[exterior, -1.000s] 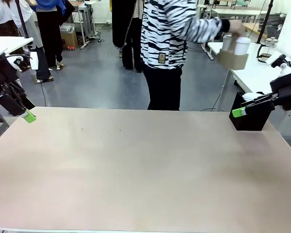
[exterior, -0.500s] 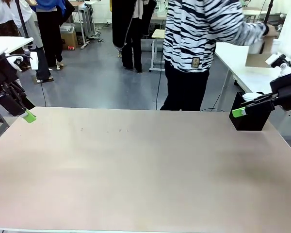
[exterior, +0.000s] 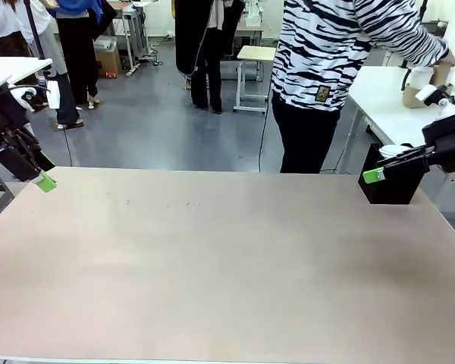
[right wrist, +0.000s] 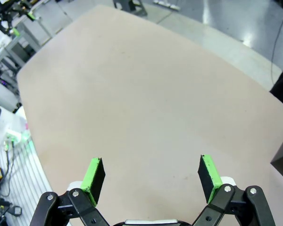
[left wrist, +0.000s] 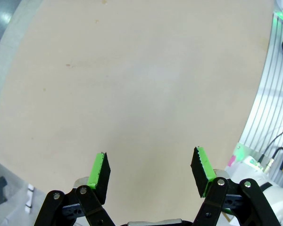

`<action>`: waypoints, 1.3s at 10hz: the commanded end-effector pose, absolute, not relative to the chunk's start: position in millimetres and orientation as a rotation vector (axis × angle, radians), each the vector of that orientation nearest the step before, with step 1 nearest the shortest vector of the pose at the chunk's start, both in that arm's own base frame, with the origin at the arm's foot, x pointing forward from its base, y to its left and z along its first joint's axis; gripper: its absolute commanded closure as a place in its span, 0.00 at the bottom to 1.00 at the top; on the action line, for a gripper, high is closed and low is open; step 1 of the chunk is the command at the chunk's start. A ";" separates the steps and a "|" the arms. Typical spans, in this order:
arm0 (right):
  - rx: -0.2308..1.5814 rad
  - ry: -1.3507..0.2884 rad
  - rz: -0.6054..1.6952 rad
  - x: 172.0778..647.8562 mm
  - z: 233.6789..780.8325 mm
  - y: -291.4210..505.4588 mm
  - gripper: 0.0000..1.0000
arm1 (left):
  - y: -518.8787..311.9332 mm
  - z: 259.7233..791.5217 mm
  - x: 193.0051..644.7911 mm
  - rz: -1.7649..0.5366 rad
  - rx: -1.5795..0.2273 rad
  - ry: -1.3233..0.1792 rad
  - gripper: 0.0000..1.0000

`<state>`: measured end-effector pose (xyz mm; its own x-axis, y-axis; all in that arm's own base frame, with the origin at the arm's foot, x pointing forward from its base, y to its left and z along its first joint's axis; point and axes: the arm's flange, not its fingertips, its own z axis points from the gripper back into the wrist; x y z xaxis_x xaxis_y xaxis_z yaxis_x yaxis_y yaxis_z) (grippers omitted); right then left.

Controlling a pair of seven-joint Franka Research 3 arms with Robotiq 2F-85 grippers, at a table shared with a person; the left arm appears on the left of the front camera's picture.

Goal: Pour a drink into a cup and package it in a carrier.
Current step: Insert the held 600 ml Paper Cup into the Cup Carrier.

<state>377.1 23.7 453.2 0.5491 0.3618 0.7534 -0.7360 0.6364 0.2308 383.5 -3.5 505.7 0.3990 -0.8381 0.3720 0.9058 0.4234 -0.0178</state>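
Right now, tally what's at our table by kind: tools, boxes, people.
Tools: 2, left tool and right tool, both open, holding nothing
Black boxes: 1, box at the table's far right corner
People at the far side: 1, person, turned toward the side table
Total: 4

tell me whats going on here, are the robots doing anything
Neither arm is handling anything. The left gripper and right gripper hover with fingers spread wide over the bare tan table. The person in the striped top is turned towards a white side table, setting down a cup and carrier there. A black box sits at the table's far right corner.
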 end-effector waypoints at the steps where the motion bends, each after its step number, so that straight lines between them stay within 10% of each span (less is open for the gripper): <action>1: 0.567 -0.736 0.713 376.1 452.2 21.3 0.00 | -3.3 506.2 382.6 -1.112 -0.243 -0.336 0.14; 13: 0.567 -0.736 0.713 376.1 452.2 21.3 0.00 | -3.3 506.2 382.6 -1.112 -0.243 -0.336 0.14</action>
<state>377.1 23.7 453.2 0.5491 0.3618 0.7534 -0.7360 0.6364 0.2308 383.5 -3.5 505.7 0.3990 -0.8381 0.3720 0.9058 0.4233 -0.0178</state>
